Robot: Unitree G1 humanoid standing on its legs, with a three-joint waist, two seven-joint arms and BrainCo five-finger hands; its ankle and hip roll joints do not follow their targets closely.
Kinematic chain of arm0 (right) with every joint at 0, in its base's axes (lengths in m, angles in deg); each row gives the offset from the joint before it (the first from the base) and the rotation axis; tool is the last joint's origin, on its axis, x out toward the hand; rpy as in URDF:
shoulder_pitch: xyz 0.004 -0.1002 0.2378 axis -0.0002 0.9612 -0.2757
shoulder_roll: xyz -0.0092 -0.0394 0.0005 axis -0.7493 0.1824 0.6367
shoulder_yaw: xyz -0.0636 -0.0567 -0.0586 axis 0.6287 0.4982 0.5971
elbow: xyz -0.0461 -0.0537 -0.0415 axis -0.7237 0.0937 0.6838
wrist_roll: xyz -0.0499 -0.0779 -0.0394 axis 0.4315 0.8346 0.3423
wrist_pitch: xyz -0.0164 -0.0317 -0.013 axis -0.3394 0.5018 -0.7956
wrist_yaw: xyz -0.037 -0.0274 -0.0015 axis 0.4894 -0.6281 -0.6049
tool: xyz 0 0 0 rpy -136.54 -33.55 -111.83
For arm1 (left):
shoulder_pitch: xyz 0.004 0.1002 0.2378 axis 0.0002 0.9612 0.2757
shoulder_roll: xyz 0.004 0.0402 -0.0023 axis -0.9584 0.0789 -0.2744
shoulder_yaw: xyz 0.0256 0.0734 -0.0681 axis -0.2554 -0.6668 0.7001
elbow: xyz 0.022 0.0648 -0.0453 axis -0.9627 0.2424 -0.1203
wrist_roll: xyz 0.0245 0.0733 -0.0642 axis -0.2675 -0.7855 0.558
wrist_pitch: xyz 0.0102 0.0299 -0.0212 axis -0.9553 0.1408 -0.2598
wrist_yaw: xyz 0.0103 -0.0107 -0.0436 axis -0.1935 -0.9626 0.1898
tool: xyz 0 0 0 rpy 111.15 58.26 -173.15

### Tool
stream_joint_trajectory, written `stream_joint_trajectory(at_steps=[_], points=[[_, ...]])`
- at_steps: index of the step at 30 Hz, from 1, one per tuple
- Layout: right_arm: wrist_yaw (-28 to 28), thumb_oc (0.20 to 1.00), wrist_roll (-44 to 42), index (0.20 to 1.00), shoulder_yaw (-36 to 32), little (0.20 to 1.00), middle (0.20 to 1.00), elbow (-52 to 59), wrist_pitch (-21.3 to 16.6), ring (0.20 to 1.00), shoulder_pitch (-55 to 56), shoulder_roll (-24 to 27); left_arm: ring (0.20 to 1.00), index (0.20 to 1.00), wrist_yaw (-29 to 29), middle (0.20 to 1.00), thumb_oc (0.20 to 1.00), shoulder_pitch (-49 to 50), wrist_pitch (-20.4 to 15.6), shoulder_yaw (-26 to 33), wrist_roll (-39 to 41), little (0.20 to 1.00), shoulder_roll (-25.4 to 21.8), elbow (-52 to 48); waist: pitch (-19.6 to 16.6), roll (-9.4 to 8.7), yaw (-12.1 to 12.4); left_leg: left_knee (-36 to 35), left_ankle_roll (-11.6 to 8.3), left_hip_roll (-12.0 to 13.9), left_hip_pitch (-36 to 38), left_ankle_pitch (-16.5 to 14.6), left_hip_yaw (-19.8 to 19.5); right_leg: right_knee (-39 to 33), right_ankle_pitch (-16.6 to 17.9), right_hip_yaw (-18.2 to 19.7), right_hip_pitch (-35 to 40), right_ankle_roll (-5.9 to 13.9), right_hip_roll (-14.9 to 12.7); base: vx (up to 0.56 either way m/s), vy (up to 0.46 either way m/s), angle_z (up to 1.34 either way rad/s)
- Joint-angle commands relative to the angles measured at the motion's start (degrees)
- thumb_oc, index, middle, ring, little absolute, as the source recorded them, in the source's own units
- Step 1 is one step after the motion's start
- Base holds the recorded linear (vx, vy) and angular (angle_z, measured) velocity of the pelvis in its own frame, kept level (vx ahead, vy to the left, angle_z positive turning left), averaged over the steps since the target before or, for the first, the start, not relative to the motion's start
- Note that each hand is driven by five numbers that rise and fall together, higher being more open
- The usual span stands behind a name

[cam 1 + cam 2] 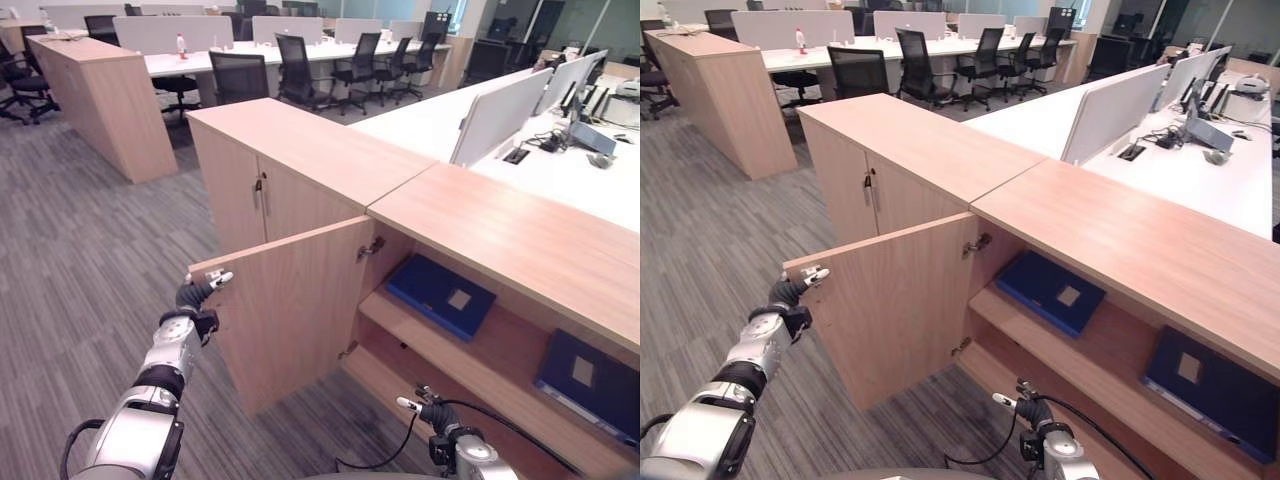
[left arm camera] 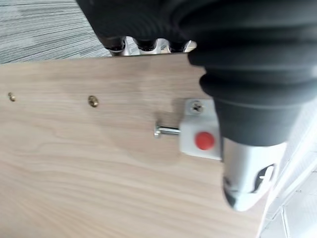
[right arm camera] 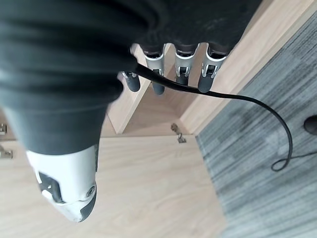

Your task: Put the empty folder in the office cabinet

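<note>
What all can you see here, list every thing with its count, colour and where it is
Low wooden office cabinet: one, light wood, front right, interior exposed.
Open cabinet door: one, light wood, swung out toward the robot.
Flat blue folders: two, dark blue, lying on the upper shelf, one near the hinge, one far right.
Closed cabinet: one, light wood, behind the open one.
Black office chairs: several, along the white desks at the back.
Left hand: at the door's outer edge.
Right hand: low, before the lower shelf.
</note>
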Motion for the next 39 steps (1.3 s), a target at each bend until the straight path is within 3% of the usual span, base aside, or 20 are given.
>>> stream_joint_trajectory(at_steps=[1,7,10,11,14,17,20,29,31,33,36,38,39], points=[[-1.5,1.0,-2.4,1.0,-1.85,1.0,1.0,0.51,-1.35,1.0,-3.66,0.37,1.0,1.0,3.91,1.0,1.0,-4.08,-3.06,-6.15,1.27,1.0,8.01,-4.43,1.67,1.06,-0.88,0.69,-3.17,0.6,0.3,-4.19,-3.37,3.65,-4.78,-1.27,2.13,5.07,-1.54,-0.03,0.003,0.08],[-3.24,1.0,-1.9,1.0,-4.71,1.0,1.0,1.93,-1.32,1.0,-4.66,0.32,1.0,1.0,6.1,1.0,1.0,4.56,-2.51,-10.57,-0.05,1.0,8.07,-17.46,4.15,1.0,0.73,0.69,-2.43,0.43,-2.05,-3.13,-2.28,3.52,-2.94,-2.11,-0.21,5.12,-1.66,-0.09,-0.005,0.12],[-3.65,1.0,-1.75,1.0,-5.02,1.0,1.0,2.12,-1.24,1.0,-5.97,0.0,1.0,1.0,7.13,1.0,1.0,7.58,-1.71,-12.35,-1.41,1.0,7.6,-19.06,6.02,1.28,1.57,0.69,-1.91,0.82,-3.21,-2.27,-0.46,6.32,-1.12,-3.23,-3.02,5.74,-2.7,-0.17,-0.083,-0.28],[-3.78,1.0,-1.44,1.0,-4.84,1.0,1.0,2.07,-1.05,1.0,-6.4,-0.16,1.0,1.0,7.48,1.0,1.0,8.23,-1.37,-12.71,-1.56,1.0,7.75,-19.48,6.46,1.53,1.84,0.92,-1.82,1.04,-3.7,-2.06,0.09,7.51,-1.65,-4.5,-3.55,5.51,-3.33,-0.26,-0.096,-0.41],[-4.39,1.0,-0.56,1.0,-4.78,1.0,1.0,2.22,-0.83,1.0,-7.59,-0.11,1.0,1.0,8.32,1.0,1.0,11.83,-0.34,-12.93,-1.5,1.0,6.83,-22.93,7.47,3.23,4.53,2.42,-1.42,2.68,-5.2,-1.51,4.44,12.38,-5.48,-15.77,-2.32,3.27,-8.59,-0.21,-0.017,-0.65],[-3.76,1.0,-0.03,1.0,-5.57,1.0,1.0,1.12,-0.49,1.0,-6.84,-0.06,1.0,1.0,10.65,1.0,1.0,17.34,0.98,-13.49,-2.84,1.0,5.22,-27.28,6.73,3.33,5.57,3.74,-0.69,2.89,-5.81,-1.16,9.73,15.75,-5.51,-18.08,-0.29,3.54,-10.51,-0.14,-0.034,-0.75],[-3.51,1.0,0.48,1.0,-6.04,1.0,1.0,0.5,-0.28,1.0,-6.04,0.29,1.0,1.0,11.87,1.0,1.0,19.96,1.72,-13.76,-3.61,1.0,4.65,-29.04,6.53,3.36,5.85,3.78,-0.69,2.74,-4.42,-1.66,12.15,15.5,-5.75,-20.09,0.71,3.72,-11.08,0.01,-0.082,-0.6],[-2.97,1.0,1.4,1.0,-7.98,1.0,1.0,2.42,-0.29,1.0,-3.65,4.35,1.0,1.0,14.27,1.0,1.0,21.35,2.78,-15.86,-3.47,1.0,5.92,-31.64,6.29,5.74,-0.52,7.67,-3.19,6.98,-1.6,-1.99,16.21,12.02,-9.88,-12.06,0.05,1.76,-4.69,0.0,-0.183,-0.55],[-2.93,1.0,1.57,1.0,-7.99,1.0,1.0,2.41,-0.27,1.0,-3.52,4.67,1.0,1.0,14.37,1.0,1.0,20.87,2.78,-16.09,-3.64,1.0,6.03,-31.81,6.31,5.84,-0.89,9.16,-3.42,7.94,-1.94,-1.89,17.01,11.67,-9.91,-11.16,-0.05,1.21,-3.95,-0.02,-0.171,-0.62],[-3.29,1.0,1.74,1.0,-7.77,1.0,1.0,1.7,-0.38,1.0,-3.01,5.72,1.0,1.0,13.86,1.0,1.0,18.21,2.67,-17.07,-3.48,1.0,6.94,-31.97,7.39,5.69,-2.82,15.17,-4.27,11.68,-2.79,-0.95,18.13,11.49,-11.52,-7.84,0.69,-0.01,-1.68,-0.02,-0.219,-0.93],[-3.37,1.0,1.95,1.0,-7.04,1.0,1.0,0.17,-0.06,1.0,-2.98,6.55,1.0,1.0,12.81,1.0,1.0,15.92,2.37,-17.15,-3.23,1.0,8.07,-31.62,8.04,5.49,-2.93,20.7,-5.09,13.09,-4.96,2.65,12.73,11.55,-11.49,-3.2,-0.27,-1.63,0.92,-0.03,-0.155,-1.34],[-3.13,1.0,1.87,1.0,-6.55,1.0,1.0,-0.35,0.45,1.0,-1.99,6.73,1.0,1.0,11.97,1.0,1.0,15.29,2.36,-17.1,-3.35,1.0,8.52,-31.69,7.85,5.1,-2.45,19.15,-4.29,10.86,-5.47,1.27,5.86,11.86,-11.6,0.85,-0.6,-1.69,1.86,0.06,-0.061,-1.06],[-2.76,1.0,1.9,1.0,-6.34,1.0,1.0,-1.13,0.61,1.0,-1.2,6.81,1.0,1.0,11.73,1.0,1.0,14.88,2.3,-16.98,-3.36,1.0,9.09,-31.28,7.66,5.09,-1.46,14.29,-4.03,8.29,-5.58,-0.54,-1.44,11.53,-12.01,4.66,-0.18,-1.65,2.58,0.14,-0.007,-1.56]])
